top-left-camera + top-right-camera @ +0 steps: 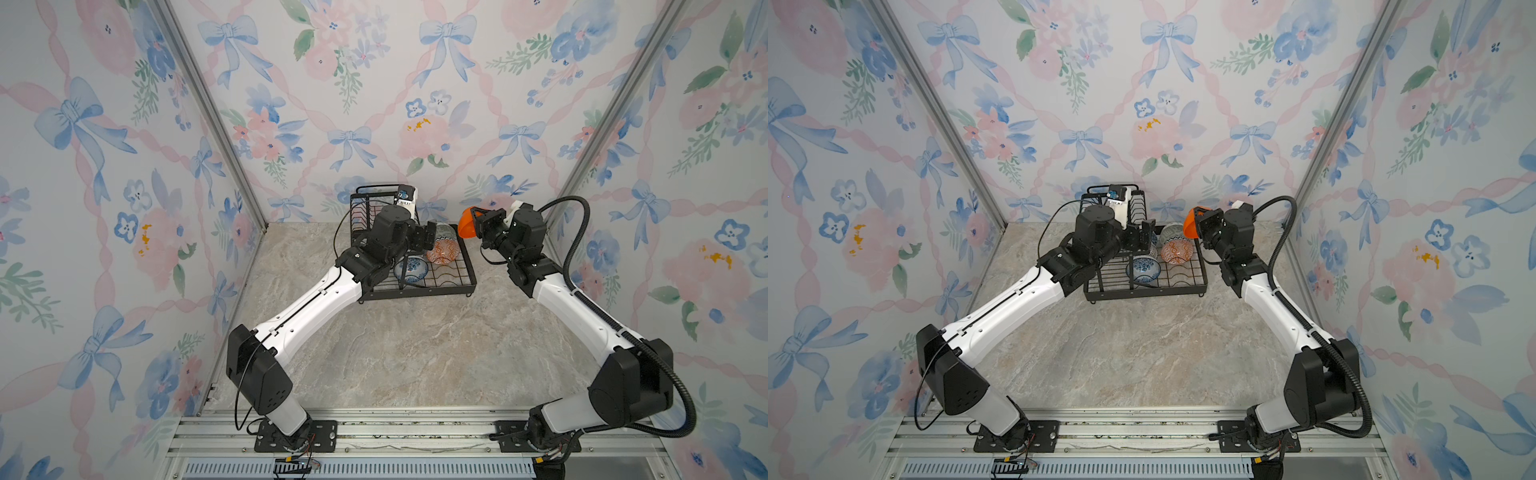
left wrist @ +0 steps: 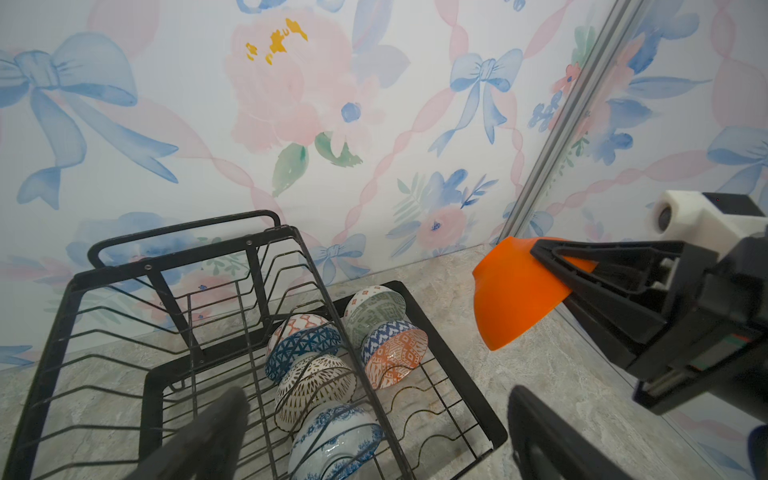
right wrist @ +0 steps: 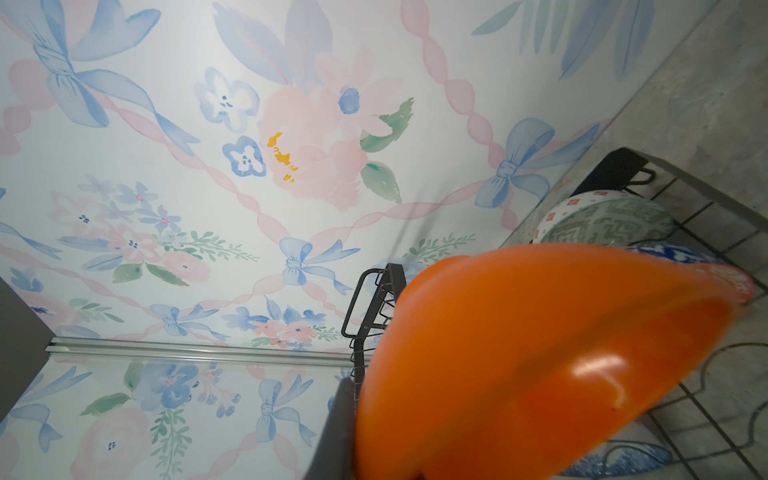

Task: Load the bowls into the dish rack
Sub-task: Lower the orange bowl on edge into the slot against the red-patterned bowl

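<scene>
— Orange bowl [image 3: 540,353] fills the lower right of the right wrist view. What has hold of it?

— The right gripper [image 2: 555,272] does. Its jaws are clenched on the rim, and the bowl hangs in the air, tipped on its side.

— Where is that against the dish rack [image 1: 415,293]?

— Both top views show it just off the rack's far right corner, above the table [image 1: 395,353] and touching neither.

— And the left gripper [image 2: 376,395]?

— It is released, jaws spread wide with nothing between them. It hovers over the rack's lower tray.

— What stands in the rack?

— Five bowls stand on edge in the lower tray, in two rows. One row is seen through the raised basket's wires in the left wrist view: the dark-blue bowl [image 2: 303,345] farthest back, then the brown-and-white bowl [image 2: 316,386], then the blue floral bowl [image 2: 336,436] closest to the left gripper. In the other row the green-and-white bowl [image 2: 374,311] sits behind the orange-and-white bowl [image 2: 395,353], packed close.
</scene>
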Controlling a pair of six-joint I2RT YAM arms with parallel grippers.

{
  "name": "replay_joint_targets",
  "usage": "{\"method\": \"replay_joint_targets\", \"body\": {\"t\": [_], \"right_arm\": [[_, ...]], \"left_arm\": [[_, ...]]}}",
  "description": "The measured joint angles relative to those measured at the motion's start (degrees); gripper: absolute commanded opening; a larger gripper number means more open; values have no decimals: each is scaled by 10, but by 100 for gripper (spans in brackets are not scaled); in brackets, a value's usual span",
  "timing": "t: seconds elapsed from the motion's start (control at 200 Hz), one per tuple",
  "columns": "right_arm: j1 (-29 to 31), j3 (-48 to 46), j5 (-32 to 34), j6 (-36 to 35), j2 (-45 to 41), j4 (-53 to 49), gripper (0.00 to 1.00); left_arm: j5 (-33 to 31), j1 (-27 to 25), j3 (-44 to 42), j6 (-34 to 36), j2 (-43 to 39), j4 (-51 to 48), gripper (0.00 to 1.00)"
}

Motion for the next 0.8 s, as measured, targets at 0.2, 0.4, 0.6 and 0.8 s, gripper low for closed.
{"method": "replay_joint_targets", "body": {"t": [0.2, 0.4, 0.6, 0.8], "right_arm": [[0, -30, -5, -12, 8, 32, 0], [1, -39, -11, -24, 44, 31, 0], [5, -44, -19, -22, 79, 33, 0], [15, -65, -16, -15, 94, 46, 0]], "left_arm": [[45, 0, 4, 10, 6, -28, 98], [69, 0, -4, 37, 8, -43, 98], [90, -3, -4, 65, 20, -46, 98], [94, -10, -4, 87, 34, -51, 98]]}}
